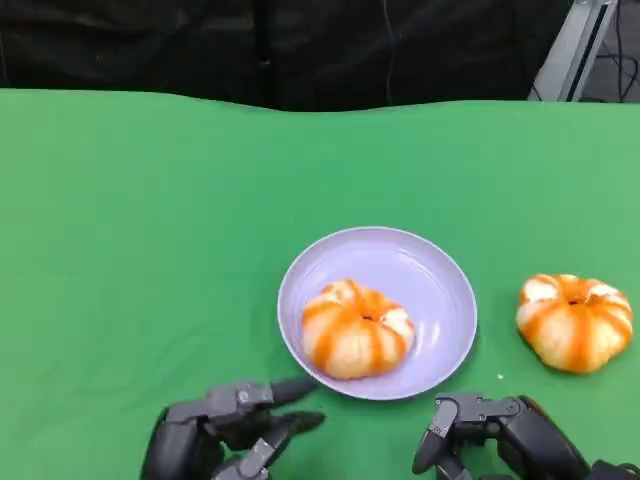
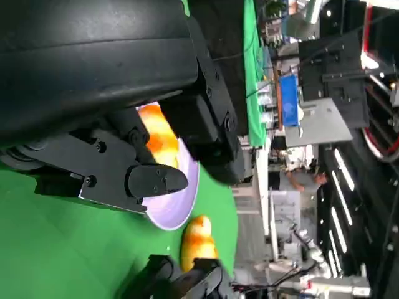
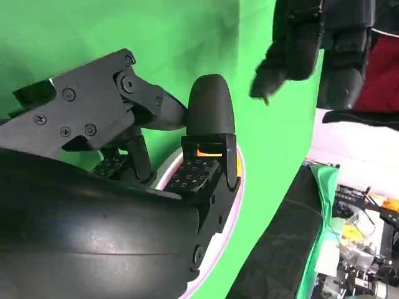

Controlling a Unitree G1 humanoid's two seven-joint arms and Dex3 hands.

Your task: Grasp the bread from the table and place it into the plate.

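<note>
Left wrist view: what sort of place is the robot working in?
Probably a robotics lab or workshop. A table with a green cloth stands before a black backdrop, and beyond its edge there are cluttered equipment racks with cables.

Green-covered table point(image 1: 150, 220), black curtain point(image 1: 300, 50) behind, cluttered shelving point(image 2: 299, 106) beyond.

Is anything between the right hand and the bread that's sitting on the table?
Nothing visible. The right hand, empty, sits just short of the bread on the table, with bare green cloth between them. The plate lies beside that path.
</note>
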